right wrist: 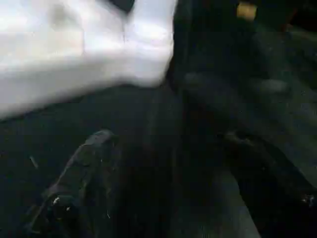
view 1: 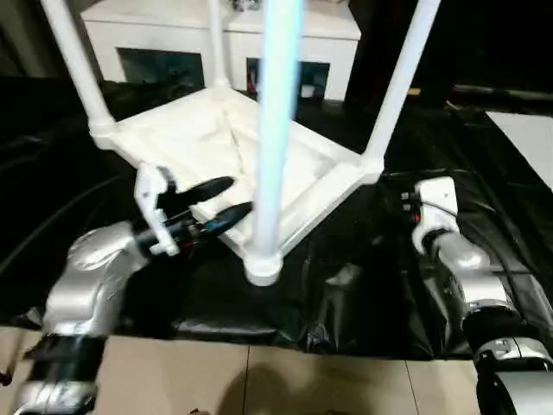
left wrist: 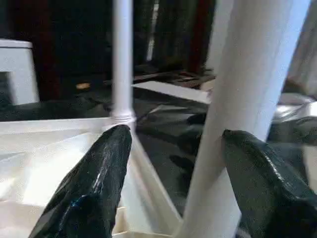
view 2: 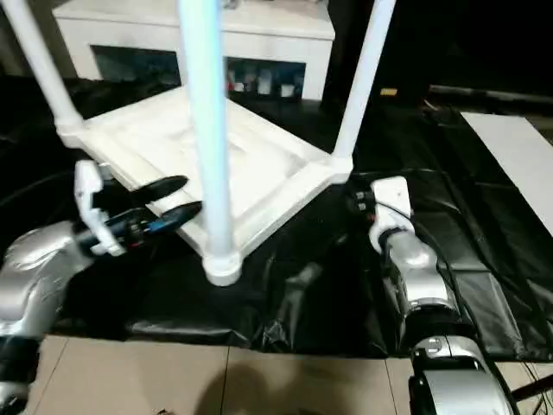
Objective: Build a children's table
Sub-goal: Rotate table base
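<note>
While the tabletop (view 1: 216, 147) lies upside down on the black sheet (view 1: 363, 303), ribbed underside up, four white legs (view 1: 278, 130) rise from its corner sockets, and the nearest one stands straight across my head camera's sight and hides a strip of the ribs behind it. My left gripper (view 1: 235, 201) reaches in from the left toward that near leg with its two black fingers (left wrist: 94, 183) spread apart — through the wrist camera the leg passes between them, close by one finger, and I cannot tell whether either finger touches it. My right gripper (right wrist: 163, 173) hangs low over the black sheet just beside the tabletop's right corner, its fingers standing wide with nothing between them. Behind the tabletop stands a white cabinet (view 1: 225, 39) with glass doors (small things show behind the glass, too blurred to name). Off to the right a flat white board (view 1: 527, 143) lies on the dark floor, well apart from the tabletop, and bare pale flooring (view 1: 259, 380) shows nearest to me. No writing or label is legible anywhere.
</note>
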